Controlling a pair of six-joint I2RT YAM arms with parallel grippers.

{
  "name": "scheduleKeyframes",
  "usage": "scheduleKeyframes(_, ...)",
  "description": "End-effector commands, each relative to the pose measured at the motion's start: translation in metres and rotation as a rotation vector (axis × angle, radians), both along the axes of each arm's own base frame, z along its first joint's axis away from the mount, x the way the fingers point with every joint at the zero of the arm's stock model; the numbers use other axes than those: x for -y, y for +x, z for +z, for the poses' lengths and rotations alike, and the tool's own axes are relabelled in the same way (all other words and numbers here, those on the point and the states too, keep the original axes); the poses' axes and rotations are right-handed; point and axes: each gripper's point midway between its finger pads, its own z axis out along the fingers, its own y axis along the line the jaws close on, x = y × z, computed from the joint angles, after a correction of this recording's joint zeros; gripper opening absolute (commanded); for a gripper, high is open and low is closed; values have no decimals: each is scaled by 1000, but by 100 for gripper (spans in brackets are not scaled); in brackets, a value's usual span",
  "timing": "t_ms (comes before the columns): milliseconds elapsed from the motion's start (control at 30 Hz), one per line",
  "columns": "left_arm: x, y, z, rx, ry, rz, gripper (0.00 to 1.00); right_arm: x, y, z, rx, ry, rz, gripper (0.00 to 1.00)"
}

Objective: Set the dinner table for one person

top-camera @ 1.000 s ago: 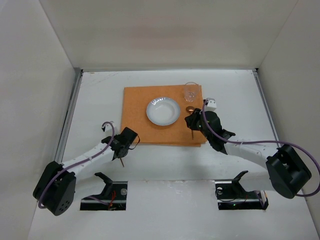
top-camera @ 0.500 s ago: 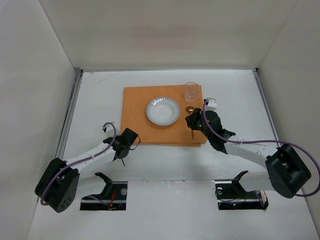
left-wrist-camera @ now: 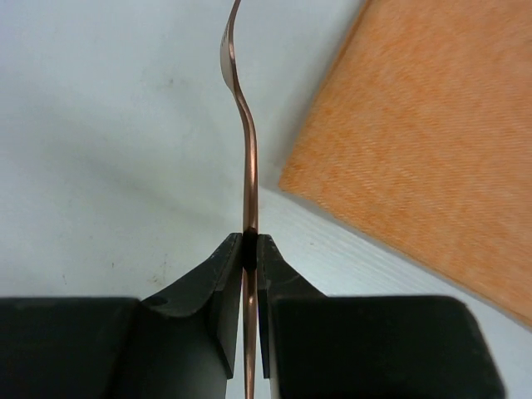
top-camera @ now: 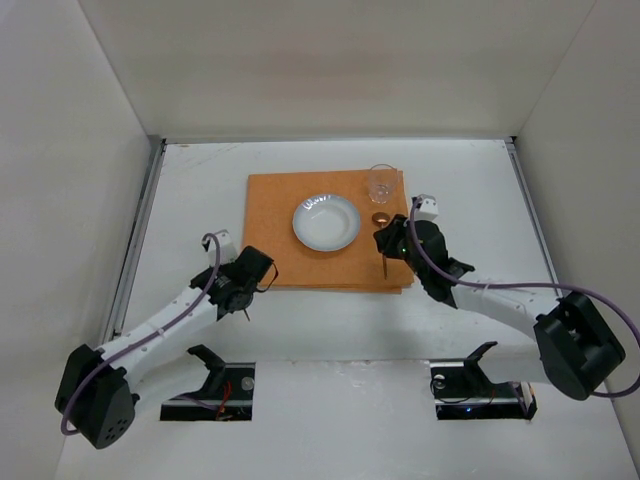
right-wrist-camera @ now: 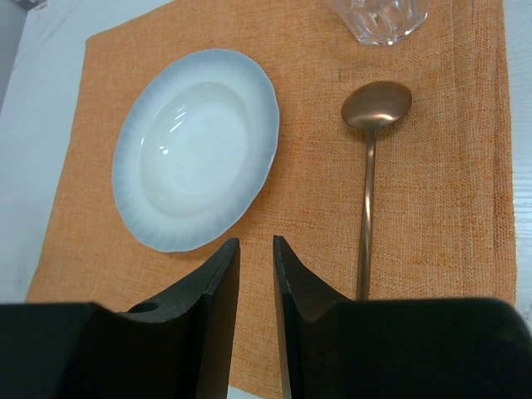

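Observation:
The white dinner table (top-camera: 200, 190) carries an orange mat (top-camera: 275, 215) with a white plate (top-camera: 326, 222), a clear glass (top-camera: 381, 182) and a copper spoon (top-camera: 380, 217) lying right of the plate. My left gripper (top-camera: 240, 297) is near the mat's near-left corner, shut on a thin copper utensil (left-wrist-camera: 248, 158) seen edge-on above the bare table (left-wrist-camera: 108, 150); the mat (left-wrist-camera: 424, 158) lies to its right. My right gripper (right-wrist-camera: 256, 243) hovers over the mat (right-wrist-camera: 432, 166), jaws narrowly apart and empty, between the plate (right-wrist-camera: 195, 160) and the spoon (right-wrist-camera: 376, 104).
White upright walls enclose the table on three sides. Metal rails (top-camera: 135, 250) run along its side edges. The glass (right-wrist-camera: 378, 17) stands just beyond the spoon's bowl. Two black stands (top-camera: 215, 365) sit at the near edge by the arm bases.
My left arm has moved its elbow back and to the left, and its gripper has shifted slightly up and left with the copper utensil. The right gripper has barely moved.

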Motion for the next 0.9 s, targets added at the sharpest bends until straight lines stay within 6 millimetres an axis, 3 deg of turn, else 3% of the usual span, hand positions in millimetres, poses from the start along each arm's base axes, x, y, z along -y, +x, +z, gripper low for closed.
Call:
scheduleKeyframes(0,-2,10,39,21,89,-85,5,3,5,23,70,54,-19,29)
scheduleKeyframes(100,19,34,53,33,123,-193,7,4,6,22,66,53,-21,29)
scheduleKeyframes(233,68,77,65,70,107,-373,7,10,7,22,73,47,-51,29)
scheduleKeyframes(333,93,107,64,81,133,-464,7,17,8,29,100,33,-82,32)
scheduleKeyframes(500,103,131,48,40,171,-521,7,26,7,30,111,32,-115,39)
scheduleKeyframes(567,93,136,25,-20,206,-522,7,36,10,24,102,16,-156,44)
scheduleKeyframes(867,91,150,10,-18,202,-506,7,70,13,23,119,18,-287,48)
